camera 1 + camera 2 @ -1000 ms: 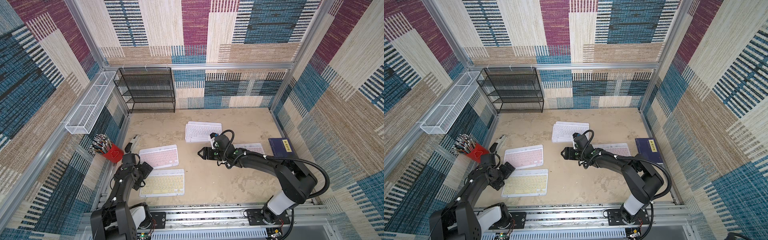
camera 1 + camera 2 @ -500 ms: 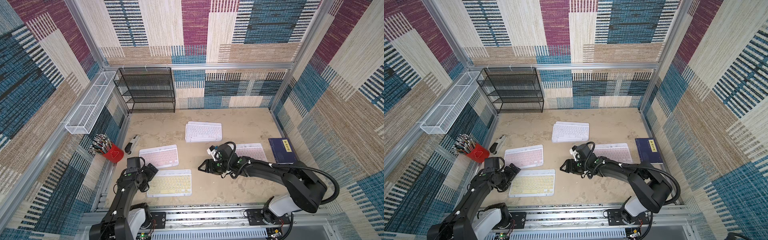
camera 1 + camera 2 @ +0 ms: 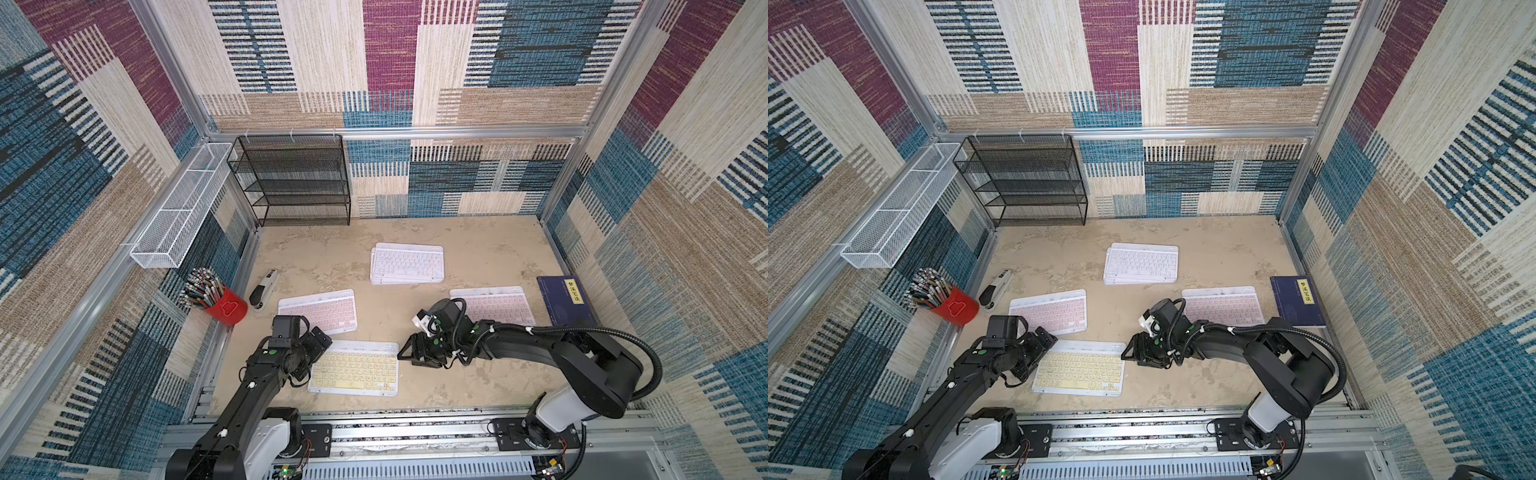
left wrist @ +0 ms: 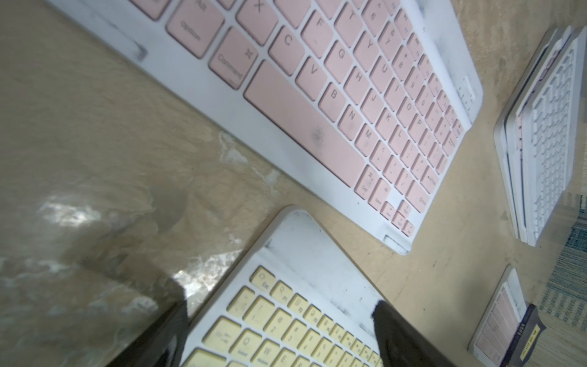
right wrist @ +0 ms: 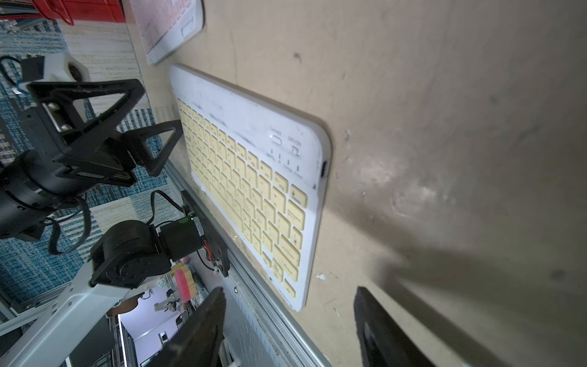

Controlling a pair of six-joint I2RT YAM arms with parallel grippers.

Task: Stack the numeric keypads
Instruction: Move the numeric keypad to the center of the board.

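A yellow-keyed numeric keypad [image 3: 353, 368] [image 3: 1079, 370] lies flat near the table's front. My left gripper [image 3: 320, 343] [image 3: 1045, 338] is open at its left end. In the left wrist view the keypad's corner [image 4: 286, 317] lies between the spread fingers [image 4: 397, 330]. My right gripper [image 3: 409, 353] [image 3: 1133, 353] is open, low at the keypad's right end, which lies just ahead of its fingers [image 5: 378, 327]. One pink keypad [image 3: 318, 311] lies behind the yellow one and another [image 3: 492, 305] lies to the right. A stack topped by a white keypad [image 3: 407, 264] sits in the middle.
A dark blue book [image 3: 565, 299] lies at the right wall and a stapler [image 3: 264, 286] by the left pink keypad. A red cup of pens [image 3: 222, 305] stands at the left edge. A black mesh shelf [image 3: 297, 183] and a white wire basket [image 3: 183, 203] line the back left.
The right arm came forward and down to the yellow keypad's right end. The keypad slid a little to the right with the left gripper against it. The right jaws narrowed slightly.
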